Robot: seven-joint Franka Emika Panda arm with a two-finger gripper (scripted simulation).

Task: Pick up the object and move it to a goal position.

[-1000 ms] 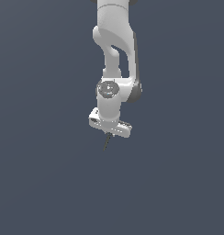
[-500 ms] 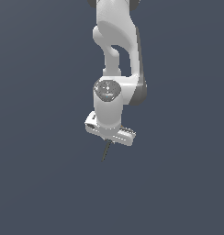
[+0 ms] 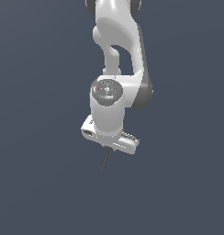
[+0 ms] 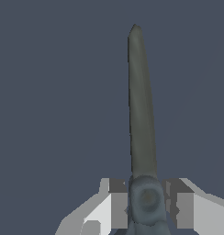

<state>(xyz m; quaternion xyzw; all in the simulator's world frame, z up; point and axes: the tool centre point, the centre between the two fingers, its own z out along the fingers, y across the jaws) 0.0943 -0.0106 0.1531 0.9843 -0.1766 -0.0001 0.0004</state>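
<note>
In the wrist view, nearest the camera, the white and grey two-fingered claw [image 4: 146,209] is clamped on the rounded pivot of a scissors-like tool with a long, slim, dark grey-green tapering blade [image 4: 140,110]. One finger pad [image 4: 117,202] presses on one side of that pivot and the other pad on the opposite side, with no gap visible between pads and tool. From the grip the blade runs straight away from the claw, narrowing to a blunt tip far beyond the fingers, with only the plain slate-grey background behind it.

In the exterior view the same tool [image 3: 104,159] shows as a thin dark sliver hanging just beneath the claw [image 3: 106,148], tilted slightly so its free end leans toward the exterior view's left. Directly above the claw sits its white hand bar, angled down toward the exterior view's right. Beyond that rises the white jointed robot arm [image 3: 114,59], its round wrist cap above the bar and its upper links reaching out of the picture.
</note>
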